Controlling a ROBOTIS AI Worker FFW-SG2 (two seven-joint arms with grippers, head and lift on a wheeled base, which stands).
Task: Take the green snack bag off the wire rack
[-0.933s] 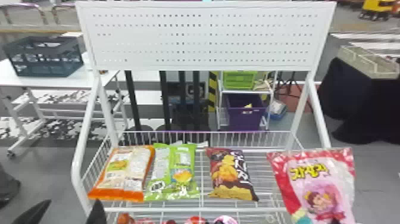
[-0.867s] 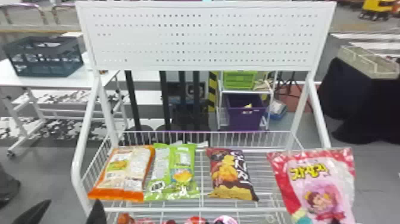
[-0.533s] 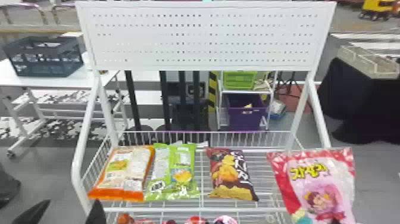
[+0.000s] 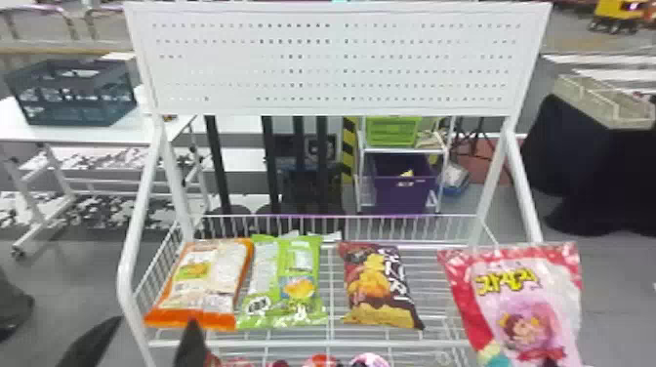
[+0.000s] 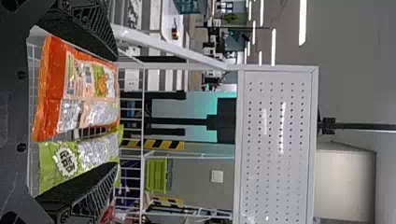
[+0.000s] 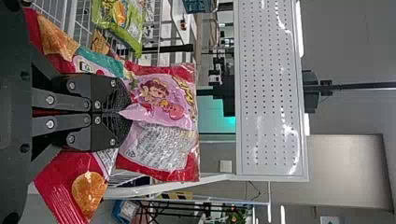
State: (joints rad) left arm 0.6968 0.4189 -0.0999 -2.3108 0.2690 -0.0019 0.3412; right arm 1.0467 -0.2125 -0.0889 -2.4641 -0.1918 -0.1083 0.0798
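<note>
Left claw point(image 4: 152, 326) parted, fingers apart; right claw point(image 4: 552, 363) pinched, fingertips together.

The green snack bag point(image 4: 288, 293) and pink bag point(image 4: 527, 312) are glossy, crinkled plastic. The wire rack point(image 4: 127, 273) looks like smooth painted metal, the perforated board point(image 4: 337, 68) smooth and shiny. The left tool point(image 4: 155, 321) has matt, rough fingers point(image 5: 84, 186).

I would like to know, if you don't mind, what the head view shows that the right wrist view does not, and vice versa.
Head view alone: the left gripper with its fingers apart, and the orange snack bag on the rack.

Right wrist view alone: the right gripper's closed fingers pinching the red-and-pink bag, and a white wall plate.

Both: that red-and-pink bag, the green snack bag and the white perforated panel.
</note>
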